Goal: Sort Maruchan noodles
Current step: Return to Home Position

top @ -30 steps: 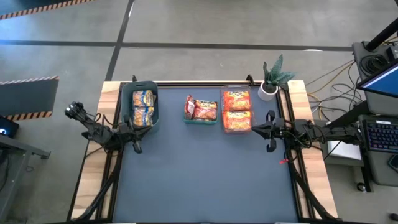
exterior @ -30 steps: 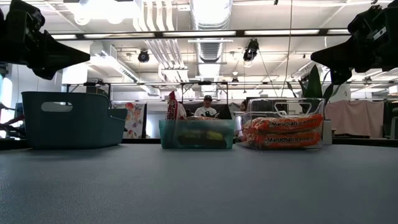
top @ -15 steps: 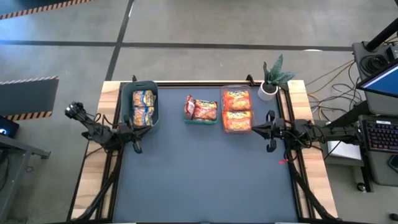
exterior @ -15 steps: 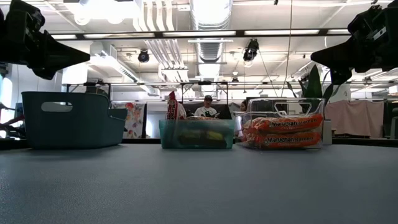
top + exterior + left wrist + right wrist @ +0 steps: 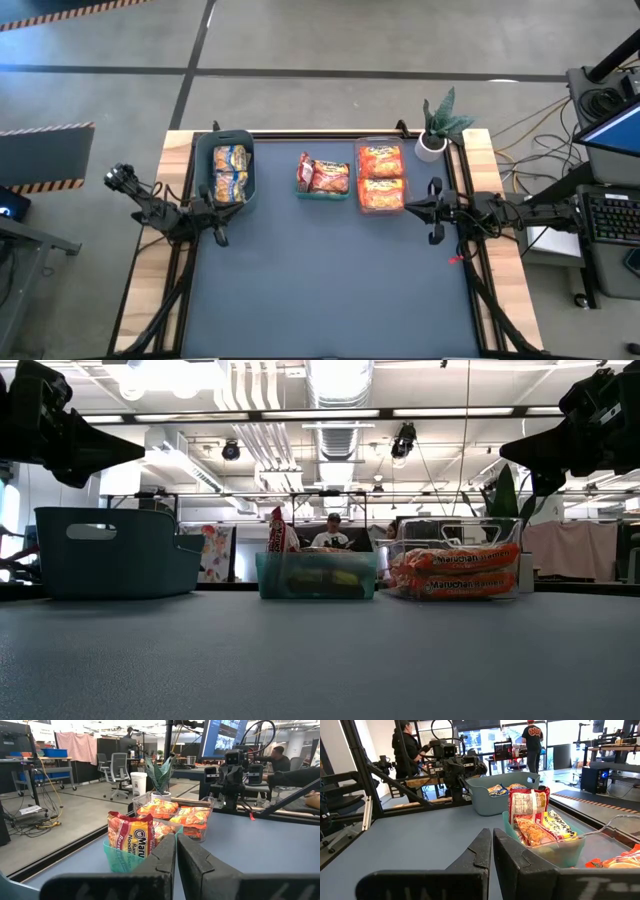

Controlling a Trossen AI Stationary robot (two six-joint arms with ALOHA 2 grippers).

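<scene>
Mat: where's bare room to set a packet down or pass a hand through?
The mat is bare from the bin row to its near edge, between left gripper and right gripper. A gap also separates blue bin from teal bin. Crowded: teal bin and clear bin sit close, plant at the far right corner.

Noodles (image 5: 381,160) lie in three bins (image 5: 203,165) along the table's (image 5: 330,280) rear edge

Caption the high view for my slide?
Noodle packets sorted into three bins; left gripper and right gripper parked shut at either side.
</scene>
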